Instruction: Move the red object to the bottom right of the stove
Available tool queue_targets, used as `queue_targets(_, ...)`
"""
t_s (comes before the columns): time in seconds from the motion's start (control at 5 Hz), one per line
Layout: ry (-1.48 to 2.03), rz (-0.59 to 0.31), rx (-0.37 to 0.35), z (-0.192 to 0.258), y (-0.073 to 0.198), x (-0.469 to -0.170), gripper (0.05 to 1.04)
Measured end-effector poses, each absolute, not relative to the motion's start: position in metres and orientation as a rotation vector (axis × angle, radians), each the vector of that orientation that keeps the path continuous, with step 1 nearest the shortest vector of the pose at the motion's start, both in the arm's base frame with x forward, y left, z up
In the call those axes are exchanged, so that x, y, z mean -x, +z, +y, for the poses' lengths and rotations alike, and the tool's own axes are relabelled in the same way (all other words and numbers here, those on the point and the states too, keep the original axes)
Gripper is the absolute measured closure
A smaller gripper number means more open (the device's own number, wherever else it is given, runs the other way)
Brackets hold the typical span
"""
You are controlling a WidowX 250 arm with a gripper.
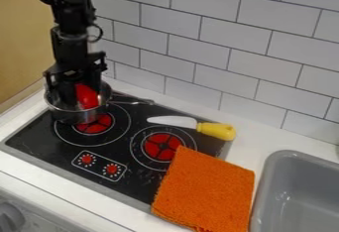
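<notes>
Inside round metal pot, red object; nubby cloth.

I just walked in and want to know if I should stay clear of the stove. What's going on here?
A robot arm has its pincer down in a metal pot at the stove's upper left, right at a red object. I can't tell whether it has hold of it. The object is meant for the stove's bottom right but isn't there yet; an orange cloth partly covers that side.
</notes>
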State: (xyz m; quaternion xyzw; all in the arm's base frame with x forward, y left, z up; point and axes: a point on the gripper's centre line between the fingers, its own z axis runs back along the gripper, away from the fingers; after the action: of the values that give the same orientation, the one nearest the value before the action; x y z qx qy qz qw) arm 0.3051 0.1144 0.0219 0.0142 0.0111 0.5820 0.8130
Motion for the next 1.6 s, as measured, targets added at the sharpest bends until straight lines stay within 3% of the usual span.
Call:
queue_targets(0.4, 1.224, -0.109, -0.008, 0.116, 0.068, -0.305, 0.537)
queue_targets(0.8, 1.152, -0.055, -0.011, 0.09, 0.071, -0.253, 0.537)
queue_targets(1.2, 1.225, 0.048, 0.063, 0.039, 0.048, -0.2, 0.537)
queue_targets(1.6, 1.171, 0.102, 0.028, -0.01, 0.022, -0.191, 0.537)
